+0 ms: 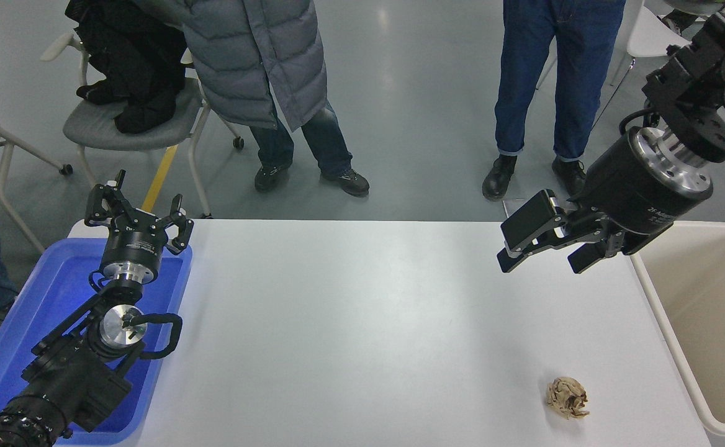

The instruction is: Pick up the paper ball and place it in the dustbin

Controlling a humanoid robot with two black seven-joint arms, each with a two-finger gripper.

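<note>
The tan-brown paper ball (567, 398) lies on the white table near its front right corner. The beige dustbin (659, 304) stands off the table's right edge, close to the ball. My right gripper (535, 257) hangs open and empty above the table's far right part, well behind the ball and pointing down. My left gripper (139, 214) is open and parked over the blue tray at the lower left.
A bright blue tray (9, 347) sits at the table's left edge under my left arm. Two people stand beyond the table's far side, one in a grey puffer coat (257, 56), one in blue jeans (555, 74). A chair (126, 130) stands at the back left.
</note>
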